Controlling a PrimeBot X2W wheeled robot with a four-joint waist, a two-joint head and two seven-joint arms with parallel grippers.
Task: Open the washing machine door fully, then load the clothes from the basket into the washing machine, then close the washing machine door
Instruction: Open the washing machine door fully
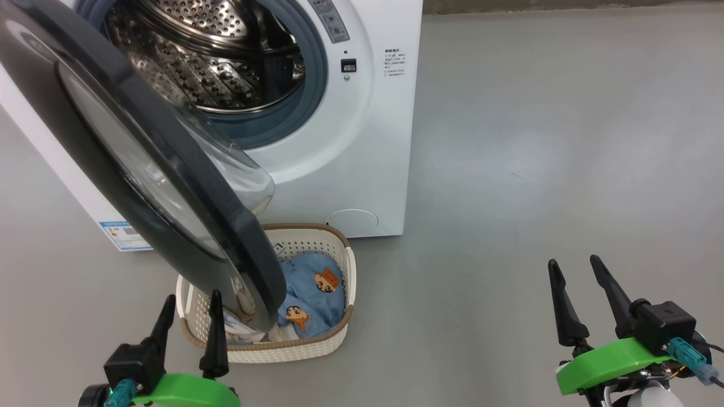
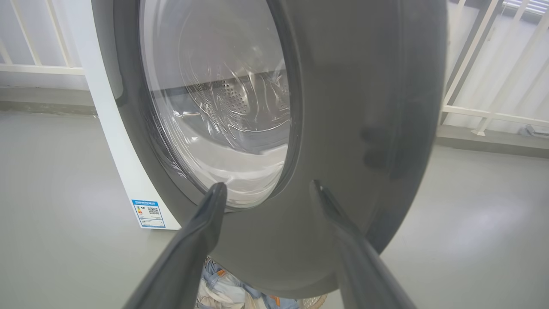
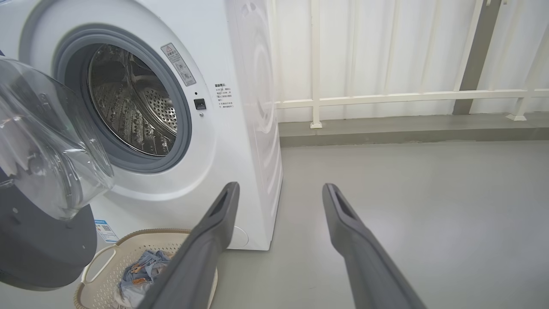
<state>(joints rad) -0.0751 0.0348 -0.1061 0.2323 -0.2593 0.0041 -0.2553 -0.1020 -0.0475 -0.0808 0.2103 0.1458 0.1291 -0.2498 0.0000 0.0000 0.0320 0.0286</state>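
Observation:
The white washing machine (image 1: 362, 141) stands at the upper left with its steel drum (image 1: 209, 56) exposed. Its door (image 1: 147, 169), black-rimmed with a clear glass bowl, hangs partly open and swings out over the basket (image 1: 317, 345). That cream basket sits on the floor before the machine and holds the clothes (image 1: 314, 294), light blue with cartoon faces. My left gripper (image 1: 189, 308) is open, just in front of the door's lower rim (image 2: 343, 128), nothing between its fingers. My right gripper (image 1: 574, 271) is open and empty over bare floor at the lower right, far from the basket (image 3: 107, 266).
Grey floor (image 1: 537, 141) stretches wide to the right of the machine. A white railing (image 3: 386, 96) and a low kerb run along the wall behind. A blue label sticker (image 1: 124, 234) marks the machine's lower left corner.

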